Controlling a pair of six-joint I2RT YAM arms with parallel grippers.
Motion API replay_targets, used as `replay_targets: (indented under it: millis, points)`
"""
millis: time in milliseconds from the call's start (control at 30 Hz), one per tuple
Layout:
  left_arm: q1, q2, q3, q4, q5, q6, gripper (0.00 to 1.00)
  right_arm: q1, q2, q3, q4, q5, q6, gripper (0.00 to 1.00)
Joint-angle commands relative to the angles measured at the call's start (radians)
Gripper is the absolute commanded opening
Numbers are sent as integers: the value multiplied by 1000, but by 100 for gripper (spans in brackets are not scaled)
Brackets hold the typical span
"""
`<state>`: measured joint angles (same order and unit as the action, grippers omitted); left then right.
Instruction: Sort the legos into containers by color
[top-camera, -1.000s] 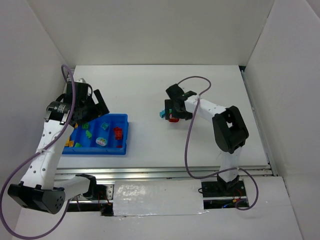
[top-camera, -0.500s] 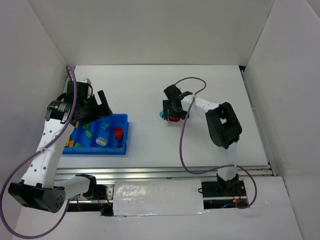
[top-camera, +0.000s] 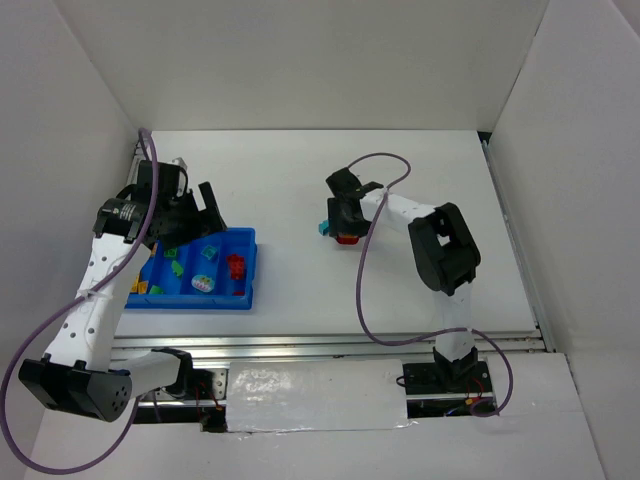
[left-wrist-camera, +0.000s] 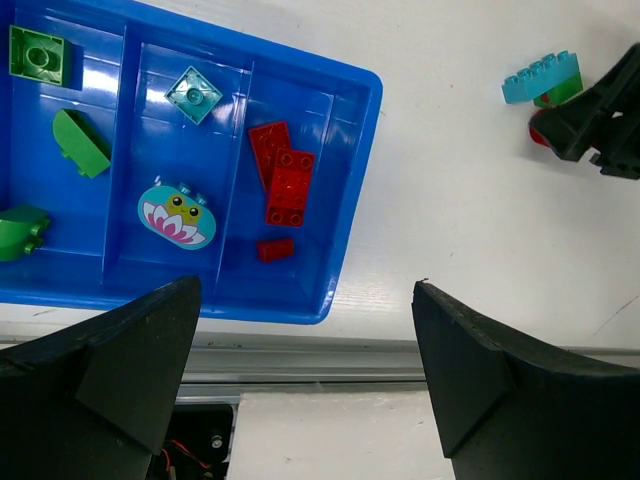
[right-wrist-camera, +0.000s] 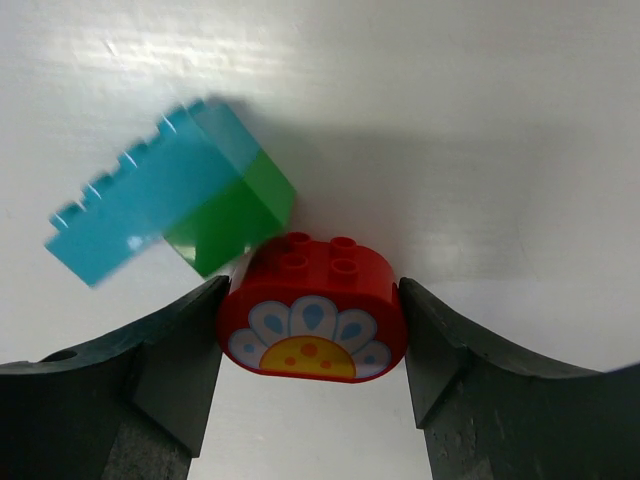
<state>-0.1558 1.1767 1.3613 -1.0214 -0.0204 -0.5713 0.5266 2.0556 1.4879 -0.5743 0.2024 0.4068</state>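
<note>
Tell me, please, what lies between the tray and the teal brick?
Nothing: only bare white table separates the tray from the teal brick, clearest in the left wrist view.

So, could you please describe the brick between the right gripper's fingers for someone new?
Right of the blue tray on the table, the right gripper stands over three loose bricks. Its fingers flank the red brick; unlike the teal brick and green brick beside it, it is rounded and bears a printed flower.

L gripper jaws wide apart over blue tray near edge: red bricks in rightmost compartment, teal brick w/ pale rounded pc next left.
</note>
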Motion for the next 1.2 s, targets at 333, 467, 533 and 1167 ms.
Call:
replay_targets:
  millis: [333,467,533,1167]
  points:
    - [-2,11,51,-100,-304,-139,99,272,-465,-144,63,-23,95,38]
    - [2,31,105,-222,-487,-322,99,349,-421,-117,194,-194,86,38]
    - [9,21,120,-264,-539,-381,100,398,-382,-81,240,-237,70,38]
    - [27,-144,94,-235,-536,-292,99,512,7,261,271,-480,-258,48]
